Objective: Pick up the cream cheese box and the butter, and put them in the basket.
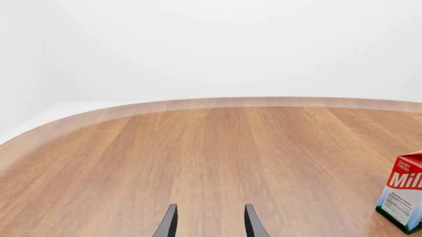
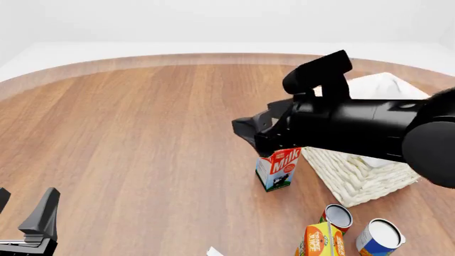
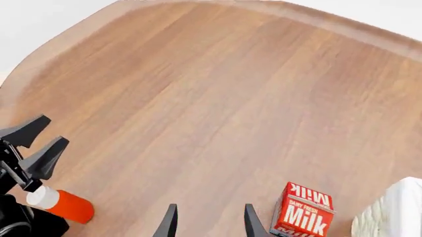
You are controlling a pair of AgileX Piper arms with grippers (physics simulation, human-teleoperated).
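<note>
Neither the cream cheese box nor the butter shows in any view. The white wicker basket (image 2: 353, 176) with its cloth lining stands at the right, largely covered by my right arm; its corner (image 3: 389, 213) shows in the right wrist view. My right gripper (image 2: 248, 128) hovers left of the basket, above the milk carton, and it is open (image 3: 211, 223) with nothing between its fingers. My left gripper (image 2: 25, 207) sits low at the near left corner, open and empty (image 1: 211, 223). It also appears in the right wrist view (image 3: 38, 142).
A red-and-white Milk carton (image 2: 278, 168) (image 3: 301, 211) (image 1: 403, 197) stands upright just left of the basket. Two cans (image 2: 338, 216) (image 2: 380, 236) and an orange carton (image 2: 321, 242) stand near the front right. A red bottle with a white cap (image 3: 63, 203) lies by the left arm.
</note>
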